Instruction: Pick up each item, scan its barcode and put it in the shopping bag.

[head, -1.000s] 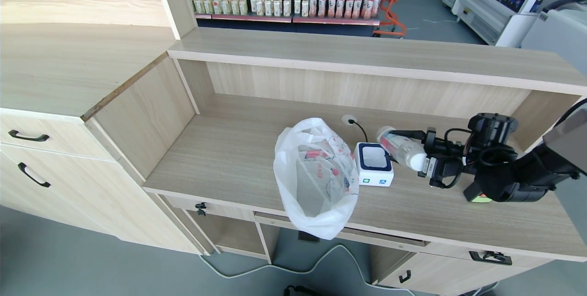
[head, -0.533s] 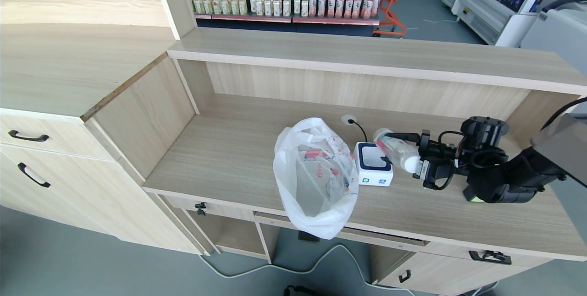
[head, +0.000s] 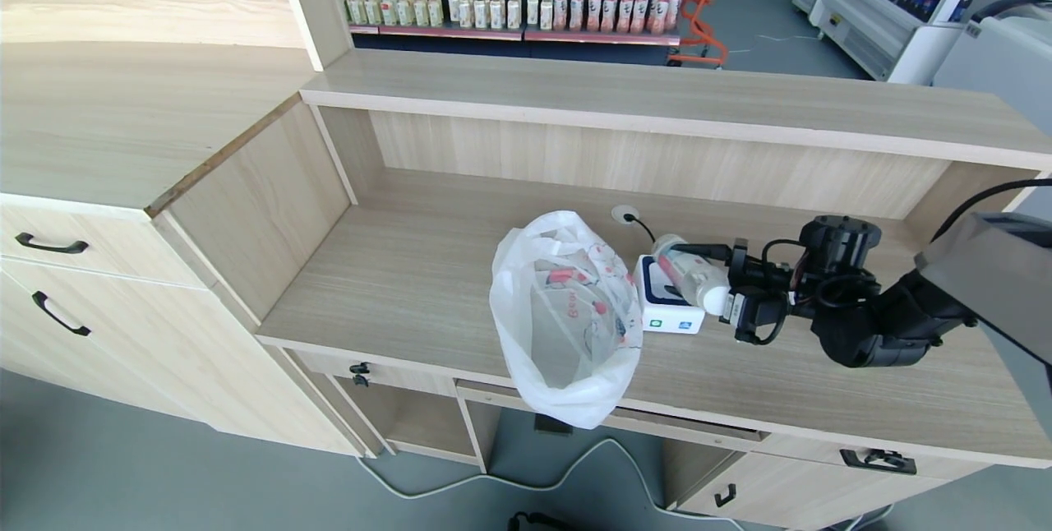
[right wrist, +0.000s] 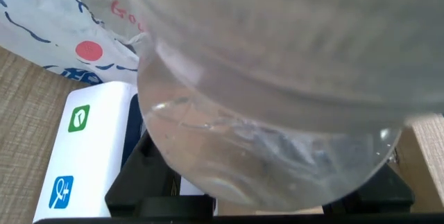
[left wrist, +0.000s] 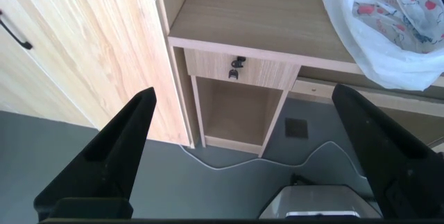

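Note:
My right gripper (head: 710,278) is shut on a clear plastic bottle (head: 687,271) with a white cap and a red label. It holds the bottle on its side just above the white barcode scanner (head: 662,316) on the counter. The bottle's clear wall (right wrist: 277,78) looms close in the right wrist view, with the scanner (right wrist: 87,154) under it. The white shopping bag (head: 563,317) stands open directly left of the scanner and touches it. My left gripper (left wrist: 239,154) hangs open above counter height, out over the floor, with the bag (left wrist: 388,30) to its right.
A black cable (head: 643,228) runs from a hole in the counter to the scanner. The counter's back wall (head: 657,165) and raised ledge close the far side. A taller cabinet (head: 123,128) stands on the left. Bare counter lies left of the bag.
My right arm has carried the bottle leftward, from beside the scanner to above it. The bag and scanner have not moved.

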Controlling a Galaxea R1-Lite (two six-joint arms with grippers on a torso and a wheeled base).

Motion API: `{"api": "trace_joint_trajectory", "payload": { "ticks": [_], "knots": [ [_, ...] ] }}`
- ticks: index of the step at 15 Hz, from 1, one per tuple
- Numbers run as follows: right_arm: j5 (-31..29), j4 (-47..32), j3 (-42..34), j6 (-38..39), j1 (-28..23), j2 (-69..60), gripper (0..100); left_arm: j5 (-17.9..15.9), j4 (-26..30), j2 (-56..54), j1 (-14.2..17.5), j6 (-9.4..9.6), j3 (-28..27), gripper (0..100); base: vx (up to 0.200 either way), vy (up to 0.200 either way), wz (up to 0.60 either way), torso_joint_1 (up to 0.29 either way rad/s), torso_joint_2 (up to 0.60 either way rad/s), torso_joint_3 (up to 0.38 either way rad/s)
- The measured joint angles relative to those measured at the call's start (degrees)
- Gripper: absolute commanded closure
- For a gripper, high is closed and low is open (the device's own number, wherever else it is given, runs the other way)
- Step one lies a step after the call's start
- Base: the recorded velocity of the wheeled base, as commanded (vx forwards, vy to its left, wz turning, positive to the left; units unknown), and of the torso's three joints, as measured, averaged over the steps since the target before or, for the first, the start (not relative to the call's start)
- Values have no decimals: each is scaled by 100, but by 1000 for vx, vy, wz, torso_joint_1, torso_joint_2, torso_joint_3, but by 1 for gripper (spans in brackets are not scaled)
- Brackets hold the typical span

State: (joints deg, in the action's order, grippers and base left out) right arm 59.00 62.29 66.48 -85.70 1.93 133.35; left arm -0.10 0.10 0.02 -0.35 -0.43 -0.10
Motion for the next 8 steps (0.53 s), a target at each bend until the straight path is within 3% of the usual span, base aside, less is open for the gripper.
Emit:
{"api": "trace_joint_trajectory", "payload": {
  "ticks": [8],
  "knots": [
    [-24, 24, 234, 15, 102, 239, 100, 0, 0, 0, 0, 0, 0, 0, 0, 0, 0, 0, 0, 0]
  ]
}}
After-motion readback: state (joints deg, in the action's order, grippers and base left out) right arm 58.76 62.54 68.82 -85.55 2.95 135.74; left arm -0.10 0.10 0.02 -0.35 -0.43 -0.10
